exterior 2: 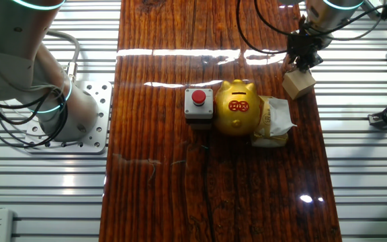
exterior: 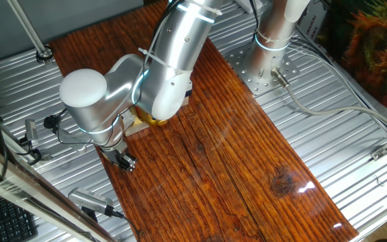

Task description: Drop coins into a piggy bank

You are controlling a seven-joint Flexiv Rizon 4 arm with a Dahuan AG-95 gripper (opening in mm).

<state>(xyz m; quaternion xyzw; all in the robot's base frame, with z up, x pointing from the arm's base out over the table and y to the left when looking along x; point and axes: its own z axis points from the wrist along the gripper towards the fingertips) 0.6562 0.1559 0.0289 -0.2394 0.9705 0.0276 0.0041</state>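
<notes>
Centrally, piggy bank (exterior 2: 238,107) between red-button box (exterior 2: 199,105) and crumpled wrapper (exterior 2: 273,121), tool (exterior 2: 303,64) (grip unclear) touching wooden block (exterior 2: 298,84)

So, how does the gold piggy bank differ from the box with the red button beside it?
The piggy bank is rounded, shiny gold and the larger; the button box is square, black and grey, and smaller. The bank bears a red emblem, the box a red button. Both stand on the wooden board, side by side.

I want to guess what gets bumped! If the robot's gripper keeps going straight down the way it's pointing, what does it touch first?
Most likely the light wooden block. The gripper points down and sits right above it in the other fixed view, perhaps touching already; depth is hard to judge. The gold piggy bank is off to the side, out of its line.
</notes>
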